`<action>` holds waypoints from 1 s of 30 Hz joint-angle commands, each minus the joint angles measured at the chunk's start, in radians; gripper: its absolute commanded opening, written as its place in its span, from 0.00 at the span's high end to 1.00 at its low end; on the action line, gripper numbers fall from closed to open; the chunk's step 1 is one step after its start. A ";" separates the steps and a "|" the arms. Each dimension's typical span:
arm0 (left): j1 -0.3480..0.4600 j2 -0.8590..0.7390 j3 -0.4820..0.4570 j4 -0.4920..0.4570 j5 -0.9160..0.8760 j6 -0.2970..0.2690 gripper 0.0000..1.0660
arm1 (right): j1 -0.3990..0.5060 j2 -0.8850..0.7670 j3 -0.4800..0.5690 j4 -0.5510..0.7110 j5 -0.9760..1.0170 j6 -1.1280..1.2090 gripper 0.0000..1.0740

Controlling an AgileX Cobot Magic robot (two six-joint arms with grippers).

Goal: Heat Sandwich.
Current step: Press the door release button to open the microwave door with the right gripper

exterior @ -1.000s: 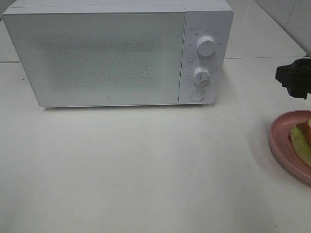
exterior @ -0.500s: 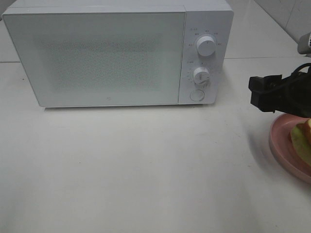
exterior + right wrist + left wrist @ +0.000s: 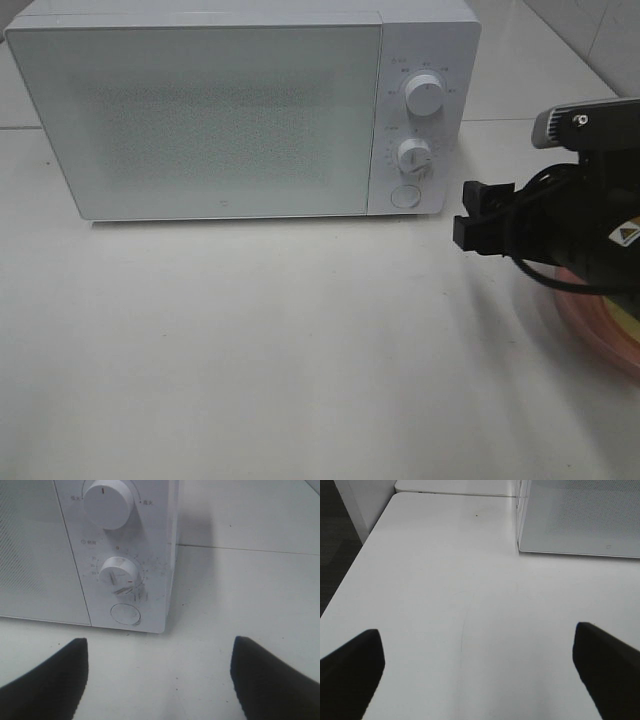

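Right wrist view: black right gripper spread wide, empty, facing white boxy microwave; I should aim one finger squarely at its round white door button

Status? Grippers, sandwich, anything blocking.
Left gripper open, empty, over table. Right gripper open, empty, facing microwave. Sandwich mostly hidden under right arm; only a bit of its edge shows on pink plate. Blocker: microwave door shut.
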 commanded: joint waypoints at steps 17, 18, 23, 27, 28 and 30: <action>-0.005 -0.026 0.004 0.001 -0.005 -0.007 0.09 | 0.170 0.191 -0.002 0.058 -0.155 0.152 0.30; -0.005 -0.026 0.004 0.001 -0.005 -0.007 0.09 | 0.170 0.191 -0.002 0.058 -0.157 0.167 0.30; -0.005 -0.026 0.004 0.001 -0.005 -0.007 0.09 | 0.170 0.191 -0.002 0.058 -0.156 0.274 0.30; -0.005 -0.026 0.004 0.001 -0.005 -0.007 0.09 | 0.170 0.191 -0.002 0.058 -0.156 0.470 0.30; -0.005 -0.026 0.004 0.001 -0.005 -0.007 0.09 | 0.170 0.191 -0.002 0.058 -0.154 0.519 0.30; -0.005 -0.026 0.004 0.001 -0.005 -0.007 0.09 | 0.170 0.191 -0.002 0.058 -0.154 0.638 0.30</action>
